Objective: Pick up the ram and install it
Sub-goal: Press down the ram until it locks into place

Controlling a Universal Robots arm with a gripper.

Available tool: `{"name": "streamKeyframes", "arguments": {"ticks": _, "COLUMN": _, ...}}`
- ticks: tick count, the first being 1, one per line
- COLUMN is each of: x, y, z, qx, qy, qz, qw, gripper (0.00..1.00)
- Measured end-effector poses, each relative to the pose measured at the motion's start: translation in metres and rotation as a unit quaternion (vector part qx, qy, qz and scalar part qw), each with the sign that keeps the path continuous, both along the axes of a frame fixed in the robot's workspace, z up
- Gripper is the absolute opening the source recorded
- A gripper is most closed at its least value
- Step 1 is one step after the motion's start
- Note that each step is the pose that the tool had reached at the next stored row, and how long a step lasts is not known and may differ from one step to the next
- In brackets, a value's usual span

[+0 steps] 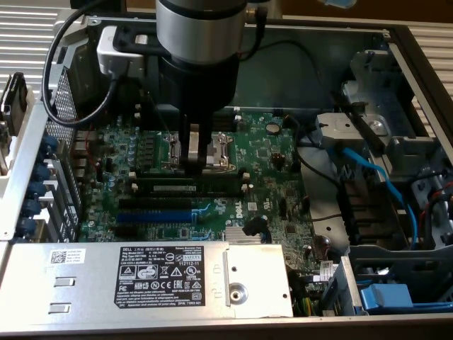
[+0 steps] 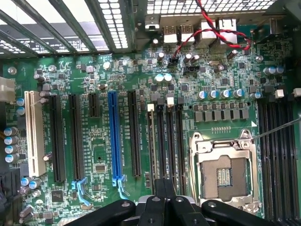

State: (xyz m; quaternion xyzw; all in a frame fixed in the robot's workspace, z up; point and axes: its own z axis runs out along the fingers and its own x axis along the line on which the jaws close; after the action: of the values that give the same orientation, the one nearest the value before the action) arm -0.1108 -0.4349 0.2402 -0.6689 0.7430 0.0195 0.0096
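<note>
Open PC case, arm reaching straight down over the motherboard. Hand closed, fingers pressed together, tips just above or touching the ram; nothing is pinched between them.

The ram lies seated in a memory slot just below the CPU socket in the exterior view, long axis running across from the exterior view's left to right, white label strip facing the camera, white latch clips at both ends. It sits parallel to the blue expansion slot nearby.

Exterior view also gives the power supply with its label, blue cables and drive bay on the exterior view's right.

Wrist view looks down on the board: hand closed over the memory slots, blue expansion slot, white slot, CPU socket, red-black wires near the rear ports.
</note>
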Motion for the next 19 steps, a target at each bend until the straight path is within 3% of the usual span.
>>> {"name": "streamKeyframes", "arguments": {"ticks": 7, "x": 0.0000, "y": 0.0000, "z": 0.0000, "qx": 0.0000, "qy": 0.0008, "qz": -0.047, "qw": 0.9989, "gripper": 0.10}}
{"name": "streamKeyframes", "arguments": {"ticks": 19, "x": 0.0000, "y": 0.0000, "z": 0.0000, "qx": -0.0001, "qy": 0.0023, "qz": -0.107, "qw": 0.9943, "gripper": 0.10}}
